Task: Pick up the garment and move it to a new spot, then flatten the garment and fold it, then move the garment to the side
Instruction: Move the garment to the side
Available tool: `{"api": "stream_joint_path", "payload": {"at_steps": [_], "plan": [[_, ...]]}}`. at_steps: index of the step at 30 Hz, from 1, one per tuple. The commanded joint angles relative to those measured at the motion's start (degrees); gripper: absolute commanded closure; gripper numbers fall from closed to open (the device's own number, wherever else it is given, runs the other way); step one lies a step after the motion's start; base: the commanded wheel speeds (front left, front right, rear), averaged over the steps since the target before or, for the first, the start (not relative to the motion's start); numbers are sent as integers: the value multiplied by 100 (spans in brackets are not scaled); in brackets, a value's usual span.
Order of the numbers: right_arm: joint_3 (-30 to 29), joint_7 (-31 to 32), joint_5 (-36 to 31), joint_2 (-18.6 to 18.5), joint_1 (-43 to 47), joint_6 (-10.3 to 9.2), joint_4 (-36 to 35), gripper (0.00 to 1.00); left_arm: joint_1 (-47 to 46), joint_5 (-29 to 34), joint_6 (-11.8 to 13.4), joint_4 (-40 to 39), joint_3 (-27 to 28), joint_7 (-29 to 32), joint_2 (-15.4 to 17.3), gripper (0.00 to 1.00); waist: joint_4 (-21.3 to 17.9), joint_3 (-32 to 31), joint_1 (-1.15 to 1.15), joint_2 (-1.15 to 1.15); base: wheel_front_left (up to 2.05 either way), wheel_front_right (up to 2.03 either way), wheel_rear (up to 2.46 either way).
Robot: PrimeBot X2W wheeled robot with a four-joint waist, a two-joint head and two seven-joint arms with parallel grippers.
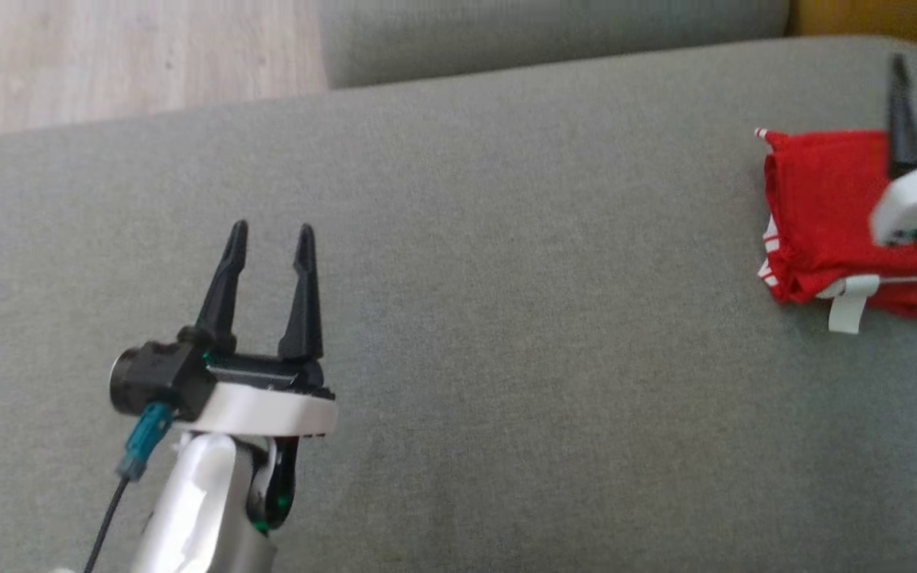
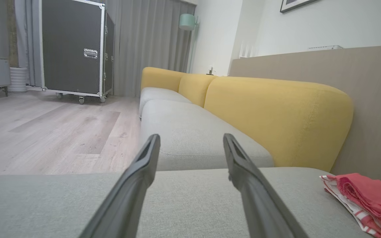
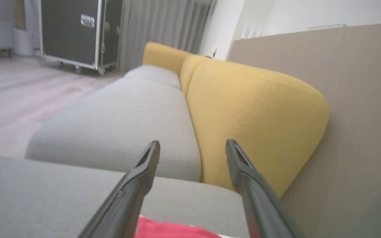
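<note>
Grey sofa cushion (image 1: 458,342) is my work surface, with pale wood floor (image 1: 108,56) beyond its far edge.

Starting at the jaws: my right gripper (image 3: 192,143) has its two fingers spread wide with nothing between them. It is poised directly over the garment (image 1: 825,215), whose red cloth shows just under the fingertips in the right wrist view. My left gripper (image 1: 271,231) is likewise spread and empty, hovering over bare cushion well apart from the garment, off to its left.

The garment lies on the cushion as a compact red bundle with white striped trim and a white tag hanging from its near edge. I judge the fold is done and the bundle sits at its side spot, so the task looks close to finished.

What could go wrong: the right fingers are so close above the garment that a low or slanted pull-away could catch a layer or that loose tag and drag the fold open. The layers look soft and loosely stacked, so even a light brush could shift them. The garment also sits near the cushion's right end, and a nudge that way might tip it off. I can't see how much cushion remains beyond it.

Farther out, a yellow backrest (image 2: 276,115) runs behind the garment. Across the floor from the garment stands a black wheeled flight case (image 2: 74,49), latched shut, so its contents are hidden. Farther still is a white ribbed pot (image 2: 18,79); I can't tell what it holds.
</note>
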Motion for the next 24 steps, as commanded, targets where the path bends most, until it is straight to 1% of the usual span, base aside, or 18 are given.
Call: {"api": "stream_joint_path", "payload": {"at_steps": [1,5,8,11,14,16,17,19,22,24], "plan": [[130,-101,128,125,-1,-5,-307,0,-67,30,34,-224,256,-29,47,0,91,-215,1,0,0,0,0],[156,-259,499,689,261,-5,-741,0,158,46,48,-289,419,-29,47,0,185,-444,1,0,0,0,0],[37,-346,760,1132,530,-5,-1018,0,316,27,45,-309,512,-29,47,0,258,-563,1,0,0,0,0],[-7,-410,975,1404,837,-5,-1281,0,453,21,27,-296,542,-29,47,0,324,-633,1,0,0,0,0],[202,-461,1172,1476,1241,-5,-1455,0,559,0,45,-248,571,-29,47,0,389,-670,1,0,0,0,0],[401,-490,1417,1481,1547,-5,-1451,0,611,-27,69,-204,577,-29,47,0,435,-686,1,0,0,0,0],[401,-490,1417,1481,1547,-5,-1451,0,611,-27,69,-204,577,-29,47,0,435,-686,1,0,0,0,0],[469,-513,1587,1482,1826,-5,-1400,0,661,-48,94,-173,573,-29,47,0,470,-700,1,0,0,0,0],[523,-526,1630,1483,2198,-5,-1456,0,745,-120,139,-85,584,-29,47,0,495,-711,1,0,0,0,0],[545,-528,1593,1484,2561,-5,-1602,0,809,-156,112,-8,553,-29,47,0,513,-714,1,0,0,0,0]]}}
